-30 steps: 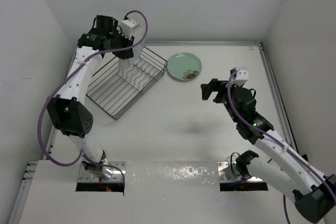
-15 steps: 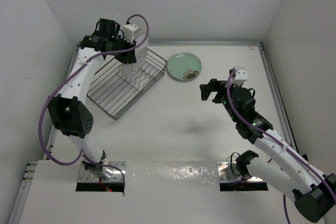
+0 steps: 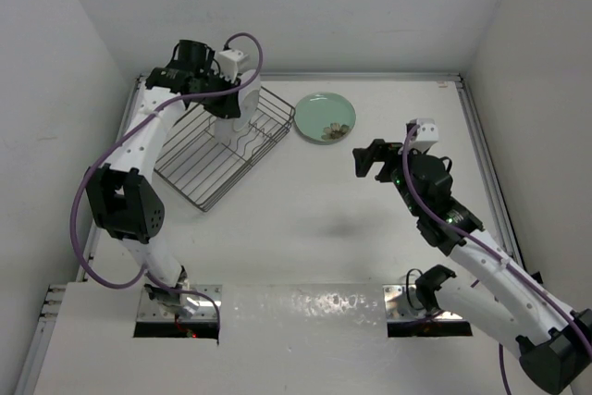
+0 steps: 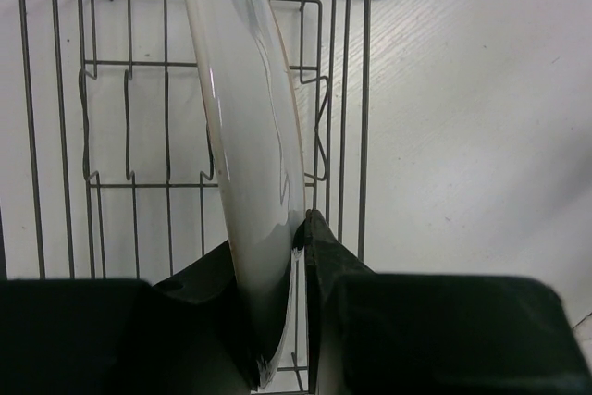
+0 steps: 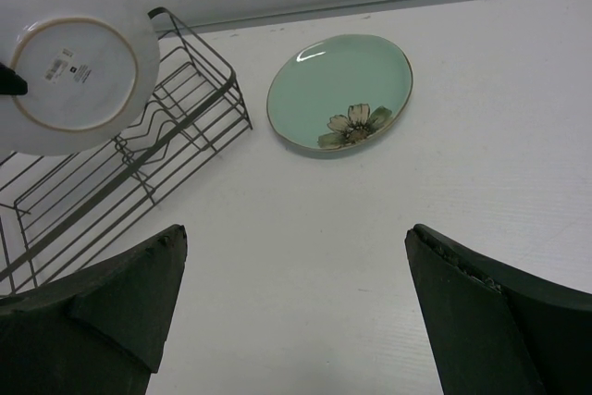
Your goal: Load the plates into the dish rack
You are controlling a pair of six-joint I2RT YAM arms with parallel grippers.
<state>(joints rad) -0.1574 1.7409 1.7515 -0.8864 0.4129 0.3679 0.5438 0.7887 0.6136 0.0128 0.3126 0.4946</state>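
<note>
White table (image 3: 305,228) with white walls around it. At its upper left sits the dark wire dish rack (image 3: 194,173). The left gripper (image 4: 276,245) is clenched on the big plate (image 4: 250,117), held on edge over the rack. Only the right wrist view shows its white bottom with a brown ring. The small mint plate (image 3: 325,117), with a flower, lies flat just right of the rack. The right gripper (image 5: 294,233) gapes wide, holding nothing.

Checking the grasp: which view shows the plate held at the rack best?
Right wrist: the held plate shows its round white underside. Left wrist shows it edge-on in the left pincer; top external, only a sliver.
</note>
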